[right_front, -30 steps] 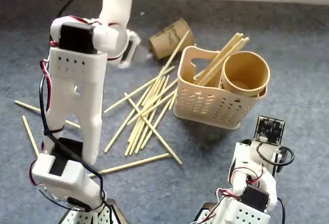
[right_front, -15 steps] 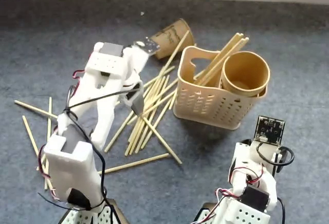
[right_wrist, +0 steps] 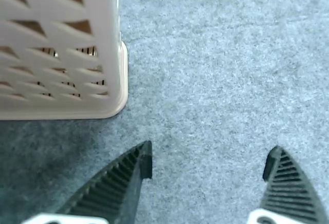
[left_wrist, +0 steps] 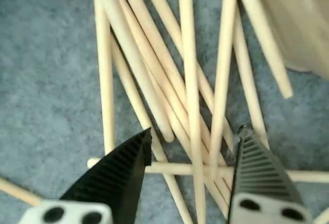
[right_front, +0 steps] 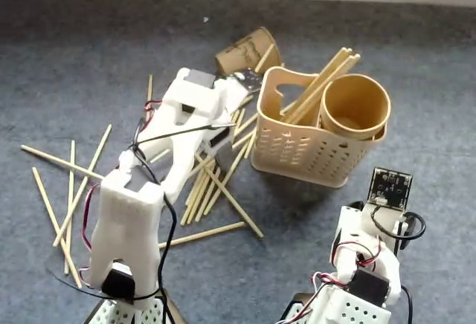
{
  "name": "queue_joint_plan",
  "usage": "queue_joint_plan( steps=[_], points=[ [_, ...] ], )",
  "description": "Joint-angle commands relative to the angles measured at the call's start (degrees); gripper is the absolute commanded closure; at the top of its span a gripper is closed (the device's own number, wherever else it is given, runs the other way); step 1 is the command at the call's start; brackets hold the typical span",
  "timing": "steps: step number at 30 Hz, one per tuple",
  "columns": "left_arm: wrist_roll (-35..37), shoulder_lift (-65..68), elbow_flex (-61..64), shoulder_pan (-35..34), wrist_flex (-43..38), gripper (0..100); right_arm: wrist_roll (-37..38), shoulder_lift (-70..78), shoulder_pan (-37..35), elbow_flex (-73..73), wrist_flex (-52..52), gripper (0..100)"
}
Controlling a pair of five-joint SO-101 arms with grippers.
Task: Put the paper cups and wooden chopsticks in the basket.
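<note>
Lying in a loose heap on the grey carpet (right_front: 89, 49), just beside the basket (right_front: 297, 151): most of the wooden chopsticks (right_front: 202, 190), crossed over one another at shallow angles. Scattered well apart from that heap, on the other side of the left arm from the basket: a handful of stray sticks (right_front: 68, 190), flat on the carpet. Already standing in the basket, tilted, tips poking past its rim: a few leaning sticks (right_front: 321, 85), right beside an upright cup (right_front: 355, 107) in the same basket, mouth facing up. Behind the basket, near its handle end, resting on its side on the carpet: a tipped cup (right_front: 242, 50); whether it touches the basket, impossible to tell. Dark print on that cup's brown wall, too small to read.

Stretched forward from its base across the heap, wrist bent downward: the left arm. Low over the sticks, the left gripper (left_wrist: 194, 133), black fingers apart and clamped on nothing, several sticks running between the two tips, one more lying crosswise just beneath them.

Folded back close to its base: the right arm. Pointing down at bare carpet, the right gripper (right_wrist: 211, 152), fingers spread wide and holding nothing, the basket's perforated corner near one tip without touching it.
</note>
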Motion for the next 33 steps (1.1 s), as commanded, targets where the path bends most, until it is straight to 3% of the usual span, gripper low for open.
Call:
queue_joint_plan(
  steps=[1, 6, 16, 23, 33],
  points=[
    [-0.4, 3.7, -5.8, 0.7, -0.3, 79, -0.4, -0.2, -0.7, 4.4, -1.4, 66.3],
    [-3.3, 8.8, -11.2, 0.0, 1.8, 100, -0.4, -0.2, -0.7, 4.4, -1.4, 66.3],
    [-3.9, 8.7, -32.1, -3.2, 21.5, 100, -0.4, -0.2, -0.7, 4.4, -1.4, 66.3],
    [-3.5, 0.3, -31.2, -5.1, 21.5, 100, -0.4, -0.2, -0.7, 4.4, -1.4, 66.3],
    [3.5, -21.9, -30.9, -4.5, 21.5, 100, -0.4, -0.2, -0.6, 4.4, -1.4, 66.3]
  ],
)
